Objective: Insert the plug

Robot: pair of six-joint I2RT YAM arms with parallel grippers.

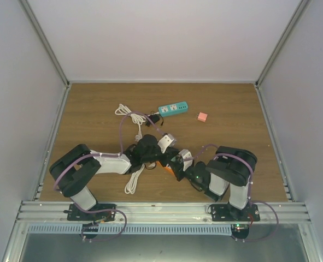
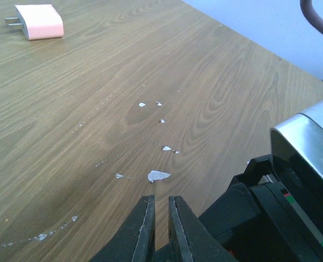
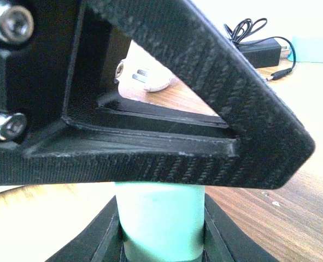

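Pink plug (image 1: pixel 202 117) lies flat on the table (image 1: pixel 232 103), far right of centre, just right of the green power strip (image 1: pixel 173 109) and apart from it, not plugged in. In the left wrist view the pink plug (image 2: pixel 39 22) sits at the top left, prongs pointing left, well away from the claw.

Left arm (image 1: pixel 95 164) reaches in from the left base to the middle of the table. Left claw (image 2: pixel 160 201) is clenched down to a thin slit and hangs low over bare wood with pale scratch marks (image 2: pixel 158 176) just ahead of it. Silver and black parts of the right arm (image 2: pixel 306 158) fill the lower right of that view.

Right arm (image 1: pixel 235 164) folds in from the right base toward the centre, so the two wrists are close together. Right claw (image 3: pixel 161 234) is clamped on a pale green block (image 3: pixel 161 218), with a finger touching it on each side (can't tell what the block is; only its upper part shows). A black ribbed part (image 3: pixel 205 82) crosses right in front of the lens and hides most of the view; can't tell which arm it belongs to.

Behind it there is a white plug (image 3: pixel 150 81) with metal prongs on the table, a black adapter (image 3: pixel 259 46) with a thin black lead, and the edge of the power strip at the far right.

White cable (image 1: pixel 125 112) is coiled left of the power strip, with another loop near the left arm at the near side.
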